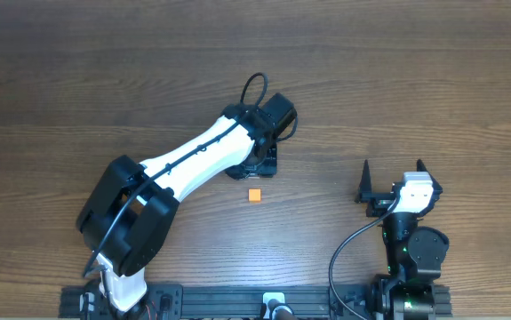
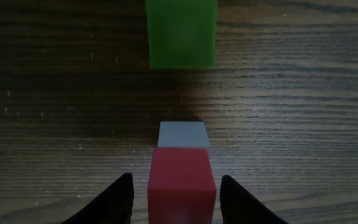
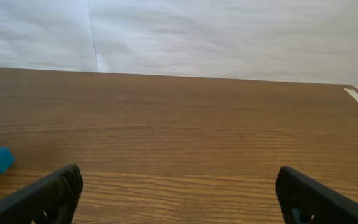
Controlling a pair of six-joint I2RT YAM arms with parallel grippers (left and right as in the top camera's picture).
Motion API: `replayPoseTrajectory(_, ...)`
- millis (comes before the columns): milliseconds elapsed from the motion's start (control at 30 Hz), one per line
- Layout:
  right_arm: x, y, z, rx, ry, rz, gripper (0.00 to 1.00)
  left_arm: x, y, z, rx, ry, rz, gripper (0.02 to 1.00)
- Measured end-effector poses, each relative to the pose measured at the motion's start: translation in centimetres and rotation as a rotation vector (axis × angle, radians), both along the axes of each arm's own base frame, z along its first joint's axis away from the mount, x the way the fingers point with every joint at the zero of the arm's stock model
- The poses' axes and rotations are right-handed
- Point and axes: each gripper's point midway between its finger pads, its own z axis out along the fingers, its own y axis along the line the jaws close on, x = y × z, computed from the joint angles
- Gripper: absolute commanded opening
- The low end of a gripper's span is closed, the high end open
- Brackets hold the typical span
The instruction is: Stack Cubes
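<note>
Between the left hand's (image 2: 176, 178) slightly spread fingers (image 2: 119, 202), gripped by neither, the red cube (image 2: 182, 186) sits on top of a grey cube (image 2: 183, 135), a green cube (image 2: 182, 31) beyond, so an off-centre squeeze could shove both askew; the right hand (image 3: 179, 171) gapes empty.

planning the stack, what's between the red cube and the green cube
Bare table up to the green cube; the pale grey cube is under the red cube. The left wrist view shows it.

Red cube (image 2: 182, 186) on top of grey cube (image 2: 183, 135); green cube (image 2: 182, 31) apart.
</note>
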Motion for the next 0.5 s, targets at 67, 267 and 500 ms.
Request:
replayPoseTrajectory(67,0.00,0.00,0.01,0.000,0.000,0.000,0.993,0.00,0.01,0.00,0.001,0.000,0.000,0.408)
replayPoseTrajectory(267,0.00,0.00,0.00,0.000,0.000,0.000,0.993,-0.04,0.05,0.00,0.002,0.002,0.004,0.354)
replayPoseTrajectory(500,0.00,0.00,0.00,0.000,0.000,0.000,0.991,-0.04,0.05,0.00,0.002,0.002,0.004,0.351)
